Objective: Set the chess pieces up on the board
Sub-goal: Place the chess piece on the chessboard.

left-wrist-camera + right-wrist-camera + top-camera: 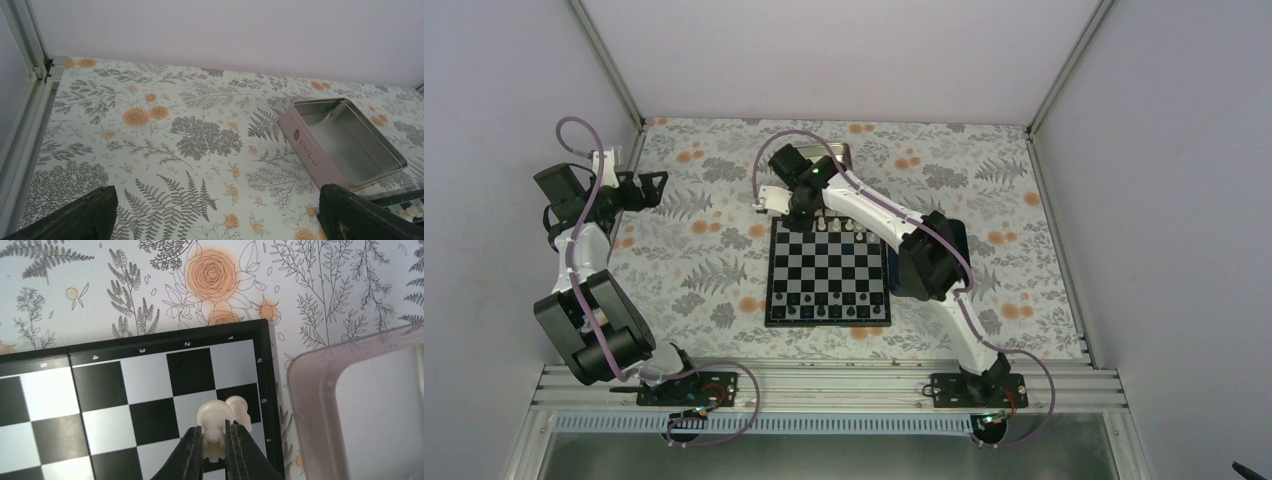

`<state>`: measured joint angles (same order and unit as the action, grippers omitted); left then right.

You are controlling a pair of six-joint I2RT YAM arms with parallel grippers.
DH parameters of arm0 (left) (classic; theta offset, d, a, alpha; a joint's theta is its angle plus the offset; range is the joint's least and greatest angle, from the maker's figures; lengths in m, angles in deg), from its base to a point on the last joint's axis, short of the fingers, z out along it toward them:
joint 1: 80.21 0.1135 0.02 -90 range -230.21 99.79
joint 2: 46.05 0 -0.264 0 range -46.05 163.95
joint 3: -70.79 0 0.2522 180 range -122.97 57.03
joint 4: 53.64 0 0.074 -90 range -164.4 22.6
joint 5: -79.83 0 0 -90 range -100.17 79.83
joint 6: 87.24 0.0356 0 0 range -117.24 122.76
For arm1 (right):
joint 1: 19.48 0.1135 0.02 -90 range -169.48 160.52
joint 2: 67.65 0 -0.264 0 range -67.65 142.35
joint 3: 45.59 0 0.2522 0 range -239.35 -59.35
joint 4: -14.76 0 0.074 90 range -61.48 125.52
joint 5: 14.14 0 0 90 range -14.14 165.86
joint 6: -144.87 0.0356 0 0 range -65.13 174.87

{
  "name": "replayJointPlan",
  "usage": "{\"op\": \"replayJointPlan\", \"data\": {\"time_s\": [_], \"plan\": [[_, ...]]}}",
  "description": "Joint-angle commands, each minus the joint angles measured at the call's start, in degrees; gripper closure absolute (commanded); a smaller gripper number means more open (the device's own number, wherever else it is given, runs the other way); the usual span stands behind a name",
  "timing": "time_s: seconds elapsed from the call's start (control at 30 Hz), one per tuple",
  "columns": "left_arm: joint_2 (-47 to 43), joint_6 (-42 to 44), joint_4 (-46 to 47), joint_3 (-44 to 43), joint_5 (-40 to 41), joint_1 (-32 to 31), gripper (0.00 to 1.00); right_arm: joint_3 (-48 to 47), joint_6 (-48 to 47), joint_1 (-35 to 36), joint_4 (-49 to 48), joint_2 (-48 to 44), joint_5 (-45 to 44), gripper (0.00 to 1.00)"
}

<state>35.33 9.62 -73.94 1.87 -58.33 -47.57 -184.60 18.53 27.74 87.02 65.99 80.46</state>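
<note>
The right arm's fingers [201, 445] are closed on a small cream chess piece [215, 415]. They pinch it by its upper part and keep it upright, so its base can meet a square near the corner of the flat black-and-white chequered chessboard [100, 390]. It sits just beside another cream piece [240, 407] standing there, and I take this as filling out that row. A pale pink metal tin [345, 142] lies off that corner on the flower-patterned table [150, 150]. The left arm's fingers [646, 188] are spread wide and empty, well off to the side, probably to stay clear.

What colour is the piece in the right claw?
Cream-white: the small rounded chess piece in the right claw shows best in the right wrist view.
</note>
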Motion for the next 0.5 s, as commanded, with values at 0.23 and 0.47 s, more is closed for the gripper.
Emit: {"op": "replayJointPlan", "data": {"time_s": [0.23, 0.47], "plan": [[-0.4, 0.1, 0.6, 0.0, -2.3, 0.8, 0.0, -2.2, 0.2, 1.3, -6.2, 3.8, -2.4, 0.91], [-0.6, 0.1, 0.5, 0.0, -2.5, 1.0, 0.0, -3.9, -0.3, 2.4, -7.7, 6.4, -3.2, 0.9]]}}
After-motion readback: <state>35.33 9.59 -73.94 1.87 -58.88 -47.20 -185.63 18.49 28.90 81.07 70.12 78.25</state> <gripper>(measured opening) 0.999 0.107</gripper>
